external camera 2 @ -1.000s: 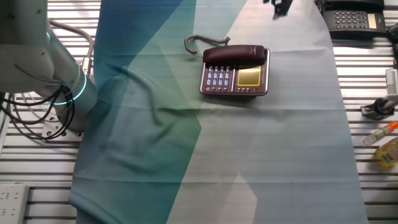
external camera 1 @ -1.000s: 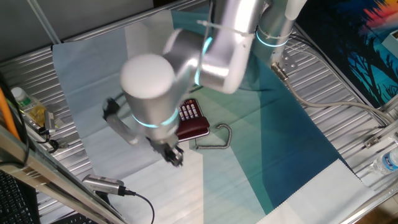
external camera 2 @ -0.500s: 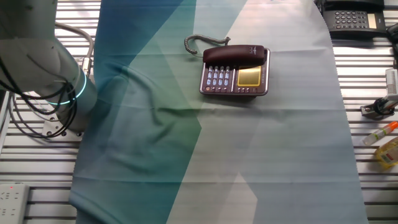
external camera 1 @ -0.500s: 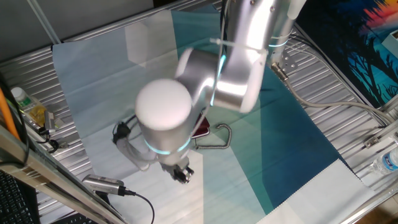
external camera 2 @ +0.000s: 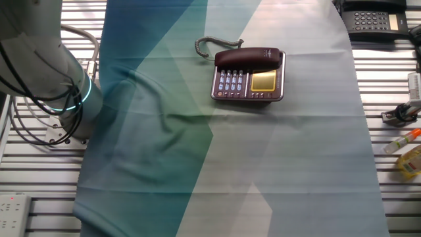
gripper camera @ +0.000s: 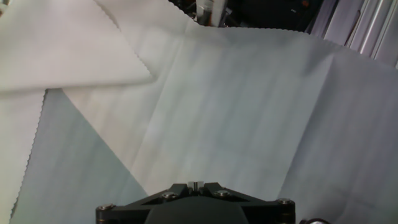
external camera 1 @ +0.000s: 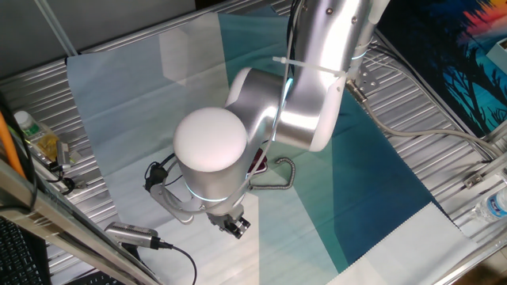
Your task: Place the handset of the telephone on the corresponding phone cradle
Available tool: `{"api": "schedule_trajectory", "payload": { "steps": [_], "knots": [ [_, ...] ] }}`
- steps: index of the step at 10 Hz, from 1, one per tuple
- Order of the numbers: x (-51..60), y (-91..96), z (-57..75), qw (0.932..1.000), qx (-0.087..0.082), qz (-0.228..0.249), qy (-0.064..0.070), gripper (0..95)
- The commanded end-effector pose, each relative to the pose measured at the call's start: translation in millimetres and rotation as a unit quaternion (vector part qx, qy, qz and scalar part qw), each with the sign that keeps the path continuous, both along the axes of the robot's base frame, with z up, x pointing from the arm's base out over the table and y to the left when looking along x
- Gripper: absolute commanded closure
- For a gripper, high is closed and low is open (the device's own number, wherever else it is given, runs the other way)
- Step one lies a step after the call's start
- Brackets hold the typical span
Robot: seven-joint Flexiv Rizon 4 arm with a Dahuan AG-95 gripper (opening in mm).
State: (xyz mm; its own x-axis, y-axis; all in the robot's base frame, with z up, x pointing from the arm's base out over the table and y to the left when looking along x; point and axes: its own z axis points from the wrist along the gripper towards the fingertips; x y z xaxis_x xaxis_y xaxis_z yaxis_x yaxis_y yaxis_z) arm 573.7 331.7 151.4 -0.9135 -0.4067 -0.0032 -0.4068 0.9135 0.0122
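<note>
Table (external camera 2: 395, 217) is built from ribbed metal slats, covered down the middle by a cloth (external camera 2: 289, 171) in blue, teal and pale grey panels, rumpled at its darker side. The telephone (external camera 2: 248, 76) is seated on the cloth, the handset (external camera 2: 247, 57) laid in the phone cradle (external camera 2: 281, 62), coiled cord (external camera 2: 212, 43) resting on the cloth beside it. A black phone (external camera 2: 375, 18) is seen at the far corner; a power strip (external camera 2: 12, 209) on the slats.

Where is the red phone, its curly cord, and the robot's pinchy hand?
telephone (external camera 2: 248, 81): the other fixed view, on the white keypad beside the yellowish display.
coiled cord (external camera 2: 212, 41): the other fixed view, on the silvery curl behind the phone.
gripper (external camera 1: 234, 226): one fixed view, on the dark fingertips.
</note>
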Motion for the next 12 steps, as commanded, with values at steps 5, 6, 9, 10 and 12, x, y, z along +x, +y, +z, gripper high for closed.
{"api": "schedule_trajectory", "payload": {
  "steps": [5,6,9,10,12],
  "knots": [
    [-0.3,1.5,-0.7,1.0000,-0.001,-0.002,0.003,95.0],
    [-0.4,1.5,-0.4,1.0000,-0.001,-0.002,0.002,95.0],
    [-1.9,3.1,5.2,1.0000,-0.002,0.002,0.004,95.0],
    [-1.6,3.7,5.3,0.9999,-0.009,0.005,0.010,95.0],
    [-3.7,5.3,11.0,0.9998,-0.011,0.000,0.017,95.0]
  ]
}}
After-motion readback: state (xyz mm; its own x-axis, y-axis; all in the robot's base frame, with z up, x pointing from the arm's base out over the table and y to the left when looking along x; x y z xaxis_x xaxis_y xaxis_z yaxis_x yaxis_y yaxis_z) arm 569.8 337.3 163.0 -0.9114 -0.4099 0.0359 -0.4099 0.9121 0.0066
